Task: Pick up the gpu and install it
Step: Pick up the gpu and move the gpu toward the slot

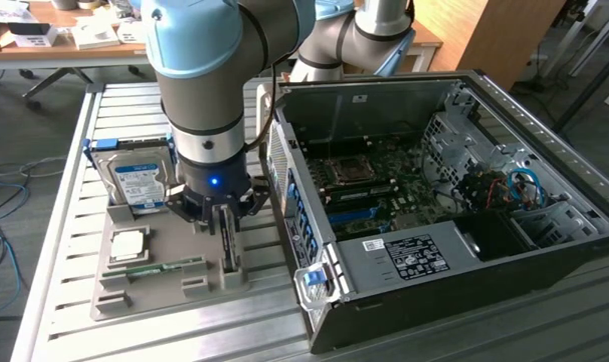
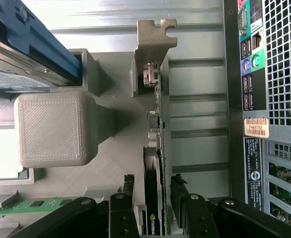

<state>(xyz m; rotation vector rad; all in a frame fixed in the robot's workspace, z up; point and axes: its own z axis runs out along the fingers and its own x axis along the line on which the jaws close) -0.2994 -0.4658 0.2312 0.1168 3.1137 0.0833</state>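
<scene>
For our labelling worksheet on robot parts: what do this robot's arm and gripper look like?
The arm is a silver-grey tube with pale blue joint covers and a black band near the wrist, where a small blue light glows. A black cable runs alongside. The gripper is black, with jointed, bolted fingers.

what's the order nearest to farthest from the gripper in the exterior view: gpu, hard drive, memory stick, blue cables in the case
1. gpu: on edge in the tray, between the open gripper fingers.
2. hard drive and memory stick: both on the tray, toward the exterior view's left; too close to call.
3. blue cables: inside the case, at the exterior view's right.
</scene>
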